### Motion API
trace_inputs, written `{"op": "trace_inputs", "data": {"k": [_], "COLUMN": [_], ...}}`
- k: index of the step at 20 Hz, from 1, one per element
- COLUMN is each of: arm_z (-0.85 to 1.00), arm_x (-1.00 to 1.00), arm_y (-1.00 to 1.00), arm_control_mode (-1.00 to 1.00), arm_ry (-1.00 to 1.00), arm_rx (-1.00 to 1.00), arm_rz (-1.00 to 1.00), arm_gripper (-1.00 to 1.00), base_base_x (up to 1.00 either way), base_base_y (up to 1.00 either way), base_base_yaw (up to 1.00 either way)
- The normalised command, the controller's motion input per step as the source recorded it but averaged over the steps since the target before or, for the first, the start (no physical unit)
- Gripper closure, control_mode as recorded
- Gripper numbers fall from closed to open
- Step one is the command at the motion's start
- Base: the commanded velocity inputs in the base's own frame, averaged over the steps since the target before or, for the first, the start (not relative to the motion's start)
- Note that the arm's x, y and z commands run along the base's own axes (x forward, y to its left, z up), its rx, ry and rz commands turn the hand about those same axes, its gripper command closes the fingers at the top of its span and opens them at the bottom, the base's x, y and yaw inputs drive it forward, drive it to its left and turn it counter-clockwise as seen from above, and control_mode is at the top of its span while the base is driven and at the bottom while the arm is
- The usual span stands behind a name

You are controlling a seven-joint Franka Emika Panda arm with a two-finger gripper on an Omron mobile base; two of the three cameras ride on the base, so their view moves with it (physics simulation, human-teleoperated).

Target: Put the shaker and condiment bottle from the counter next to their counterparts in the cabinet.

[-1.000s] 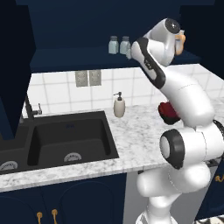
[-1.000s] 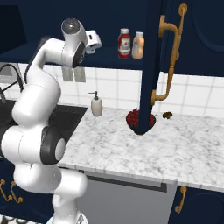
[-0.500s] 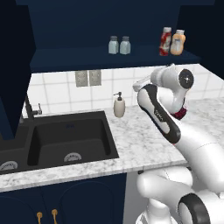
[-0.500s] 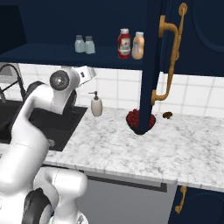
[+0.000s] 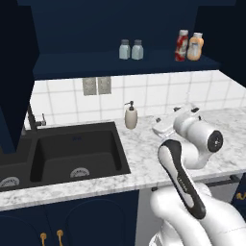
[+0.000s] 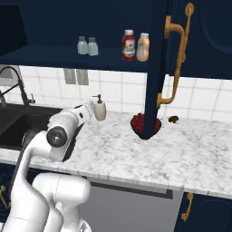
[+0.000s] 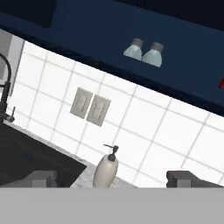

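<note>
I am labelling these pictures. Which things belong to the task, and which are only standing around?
Task things:
shakers
red bottle
orange bottle
cabinet shelf
counter

Standing around:
soap dispenser
sink
faucet
red bowl
wall outlets

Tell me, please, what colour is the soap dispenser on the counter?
Cream, with a dark pump top; the soap dispenser shows best in the hand view.

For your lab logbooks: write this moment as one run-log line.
pincer: open, empty, low over counter | shakers: paired on cabinet shelf | red condiment bottle: beside orange bottle | soap dispenser: on counter
</note>
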Motion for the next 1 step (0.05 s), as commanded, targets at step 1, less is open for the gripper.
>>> {"op": "trace_inputs", "data": {"k": [1], "arm_z": [-0.46], "arm_x": [-0.51], "arm_y": [0.00], "arm_control_mode": [-1.00], "arm_ry": [0.00], "arm_rx": [0.00], "arm_rz": [0.00], "arm_gripper": [-1.00], "base_base_x": [0.00], "base_base_y": [0.00], "base_base_yaw": [0.00]}}
